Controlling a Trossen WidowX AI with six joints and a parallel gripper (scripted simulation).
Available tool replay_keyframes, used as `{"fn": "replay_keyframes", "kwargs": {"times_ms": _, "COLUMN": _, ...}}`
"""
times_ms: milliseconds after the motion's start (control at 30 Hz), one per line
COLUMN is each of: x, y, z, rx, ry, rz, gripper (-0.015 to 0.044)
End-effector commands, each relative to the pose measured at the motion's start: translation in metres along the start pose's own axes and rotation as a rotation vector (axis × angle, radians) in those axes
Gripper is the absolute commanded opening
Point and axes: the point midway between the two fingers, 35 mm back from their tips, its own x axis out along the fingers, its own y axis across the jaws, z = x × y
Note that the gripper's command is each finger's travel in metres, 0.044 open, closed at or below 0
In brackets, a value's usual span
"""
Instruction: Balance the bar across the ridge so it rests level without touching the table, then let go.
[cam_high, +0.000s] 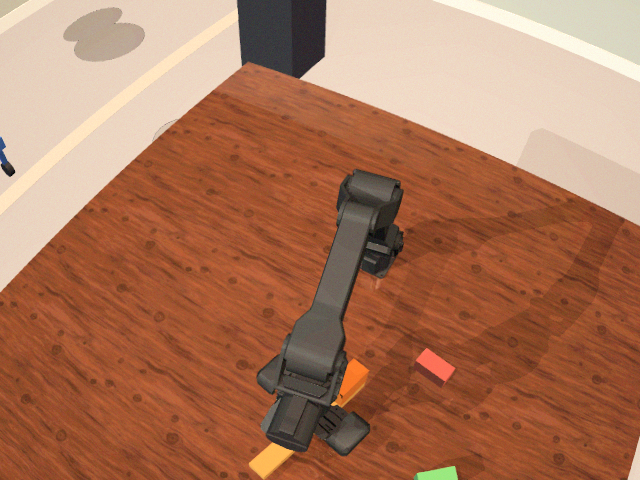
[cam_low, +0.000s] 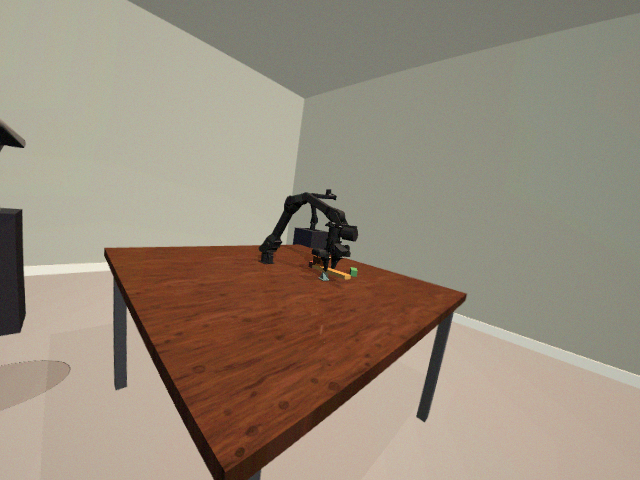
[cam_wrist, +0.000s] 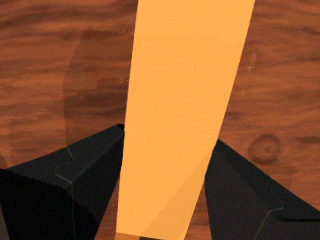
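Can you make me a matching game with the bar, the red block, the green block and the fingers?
1. yellow-orange bar
2. red block
3. green block
4. fingers

A. at the top view's bottom edge
B. gripped
C. black, closed on something
D. not held, right of the arm in the top view

1-B; 2-D; 3-A; 4-C

- The worktop (cam_high: 222, 248) (cam_low: 289, 320) (cam_wrist: 35, 65) looks like shiny brown wood, with wavy lines and dark knots.
- The long bar (cam_high: 269, 460) (cam_low: 338, 272) (cam_wrist: 172, 100) looks smooth and not shiny.
- The robot arm (cam_high: 338, 263) (cam_low: 281, 223) looks like dull black plastic or metal; I can't tell which.
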Motion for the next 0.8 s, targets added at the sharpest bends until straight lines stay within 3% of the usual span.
{"fn": "replay_keyframes", "kwargs": {"times_ms": 0, "x": 0.0010, "y": 0.0004, "z": 0.0000, "rx": 0.003, "ry": 0.000, "rz": 0.002, "gripper": 0.0000}}
{"fn": "replay_keyframes", "kwargs": {"times_ms": 767, "x": 0.0030, "y": 0.0003, "z": -0.0001, "rx": 0.003, "ry": 0.000, "rz": 0.002, "gripper": 0.0000}}
